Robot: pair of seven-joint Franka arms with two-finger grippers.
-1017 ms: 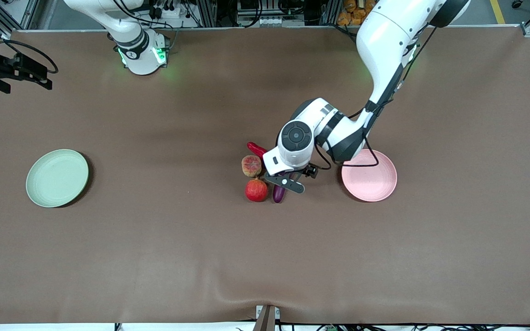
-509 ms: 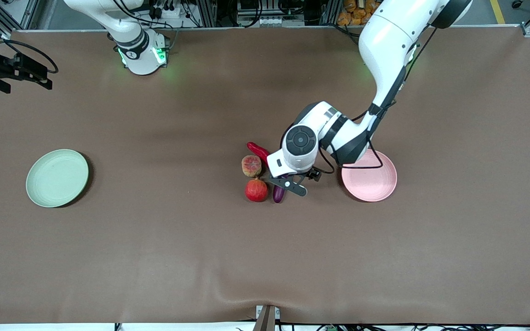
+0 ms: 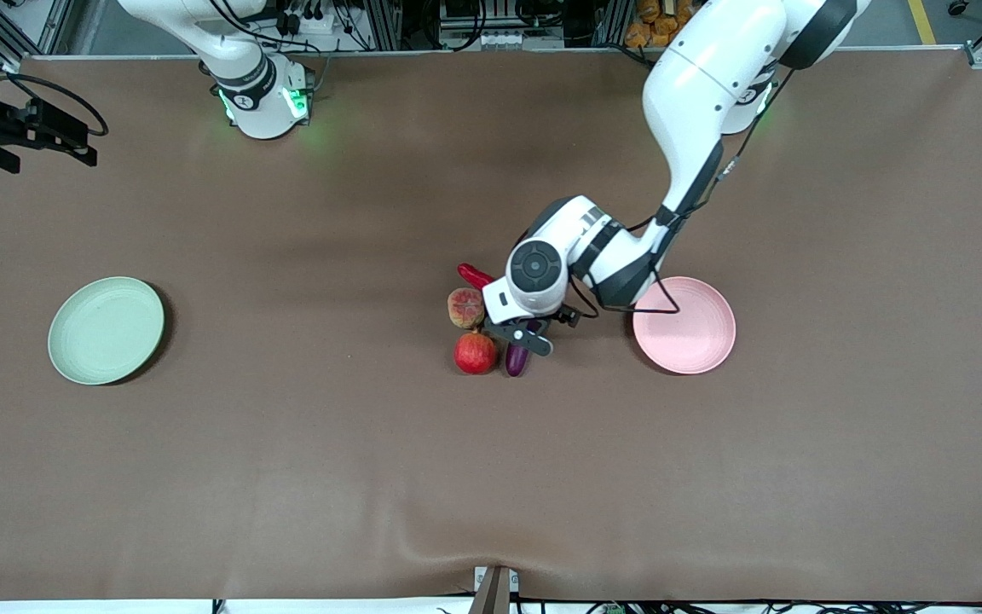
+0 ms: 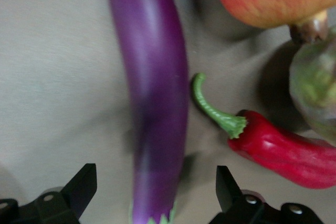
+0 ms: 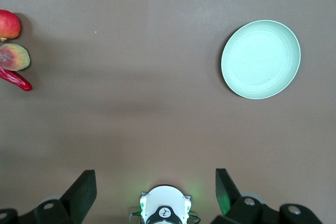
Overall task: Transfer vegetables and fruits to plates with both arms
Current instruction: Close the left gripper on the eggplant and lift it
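left gripper (image 3: 522, 336): low over the eggplant (image 3: 516, 358) in the middle of the worktop (image 3: 491, 477), jaws wide and holding nothing; in the left wrist view one finger shows on each side of the eggplant's cap end.
right gripper (image 5: 152, 192): high over the right arm's end of the worktop, jaws wide, empty; this arm waits.
eggplant: lying on the worktop, just beside the apple (image 3: 476, 352) and partly under the left gripper.
chili pepper (image 3: 476, 276): farther from the front camera than the peach (image 3: 465, 308), its green stem curling close to the eggplant in the left wrist view.
plates: pink plate (image 3: 696, 343) near the pile, toward the left arm's end; green plate (image 3: 106, 330) well apart, toward the right arm's end; both bare.
risk, crowding: the pile is tight, so a finger coming down could likely catch the chili stem or nudge the apple and set it rolling.
risk, grip: the skin looks glossy and the body slim and long; a grip near the cap end could let it swing or slide out.
risk, release: a long eggplant may overhang the shallow pink plate and tip off.
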